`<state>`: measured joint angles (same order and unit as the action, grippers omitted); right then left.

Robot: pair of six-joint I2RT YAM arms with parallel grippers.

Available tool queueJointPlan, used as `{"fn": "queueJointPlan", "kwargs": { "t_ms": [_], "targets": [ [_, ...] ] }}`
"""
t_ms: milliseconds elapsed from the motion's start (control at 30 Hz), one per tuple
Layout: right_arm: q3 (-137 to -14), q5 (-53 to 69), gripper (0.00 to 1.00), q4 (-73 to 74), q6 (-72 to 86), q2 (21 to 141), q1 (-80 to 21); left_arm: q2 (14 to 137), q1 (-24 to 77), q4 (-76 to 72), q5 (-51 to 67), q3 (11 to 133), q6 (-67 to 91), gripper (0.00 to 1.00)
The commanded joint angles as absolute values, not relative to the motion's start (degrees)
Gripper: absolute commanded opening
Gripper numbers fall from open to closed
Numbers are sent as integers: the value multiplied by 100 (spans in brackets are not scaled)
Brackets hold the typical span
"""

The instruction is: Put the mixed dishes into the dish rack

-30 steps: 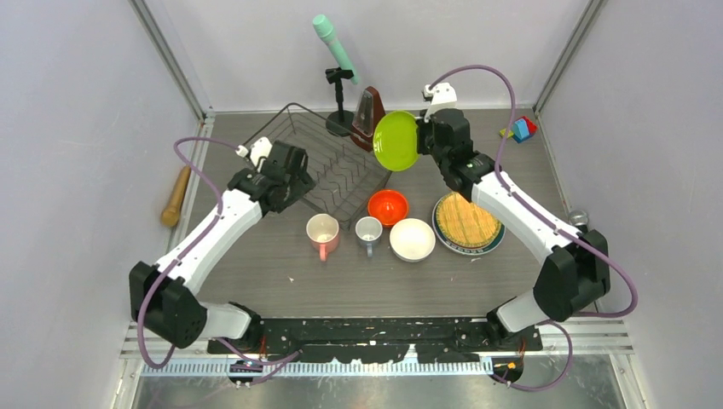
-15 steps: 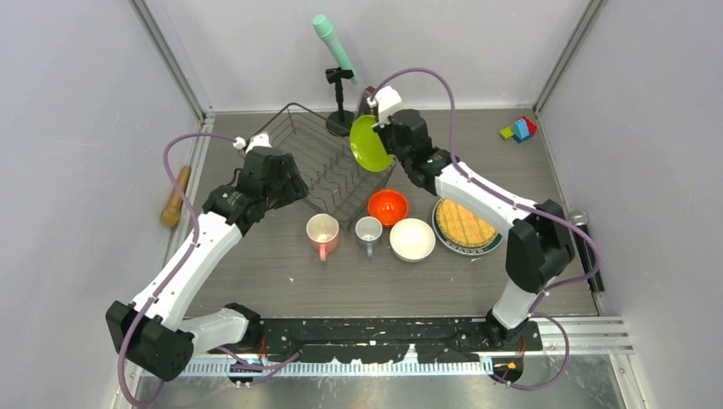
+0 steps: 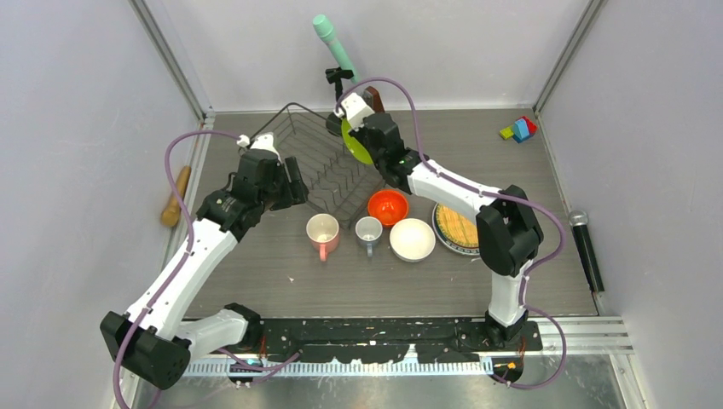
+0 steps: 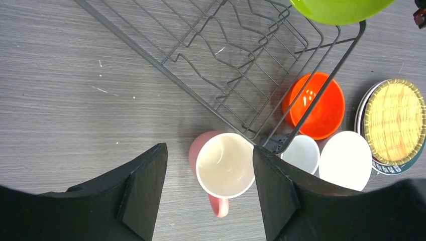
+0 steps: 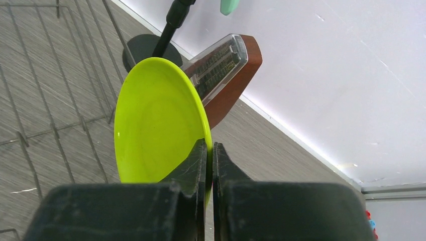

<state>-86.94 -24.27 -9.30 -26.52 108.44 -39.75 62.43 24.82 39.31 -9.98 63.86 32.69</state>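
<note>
Plate loading: your right tool point(image 5: 207, 148) pinches the lime-green plate point(image 5: 155, 125) on edge over the dish rack point(image 3: 324, 166); left tool point(image 4: 208, 150) hangs spread. Next, you likely lower it into a slot.

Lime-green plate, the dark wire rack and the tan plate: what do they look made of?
The lime-green round plate: probably plastic or melamine; smooth, slightly glossy, uniform colour. The dark thin-wire dish rack: likely coated metal wire; thin, rigid, dull-dark rods. The tan round plate: woven pattern, seemingly straw or rattan, though printed texture is possible.
</note>
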Motion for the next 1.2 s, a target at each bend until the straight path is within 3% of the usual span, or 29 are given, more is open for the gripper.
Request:
{"fn": "queueJointPlan", "kwargs": {
  "t_ms": [0, 833, 933, 967, 1067, 1100, 1167],
  "targets": [
    [-9118, -2598, 0, -1363, -3027, 10865, -3964, 6177, 2461, 3733, -901, 6407, 3047, 66],
    [-8594, -2557, 1, -2038, -3835, 11488, -4322, 6320, 2461, 3778, -667, 6469, 2863, 67],
    [-8537, -2528, 17, -2058, -3652, 11479, -4324, 6310, 2461, 3767, -683, 6453, 2865, 67],
    [-8533, -2469, 28, -2037, -3623, 11483, -4324, 6303, 2461, 3770, -680, 6451, 2861, 67],
    [-8565, -2471, 45, -2015, -3483, 11494, -4324, 6299, 2461, 3794, -769, 6447, 2926, 68],
    [-8584, -2483, 57, -2001, -3420, 11486, -4324, 6296, 2461, 3797, -774, 6443, 2929, 68],
    [-8574, -2465, 70, -1969, -3264, 11411, -4324, 6302, 2461, 3805, -757, 6459, 2929, 68]
  ]
}}
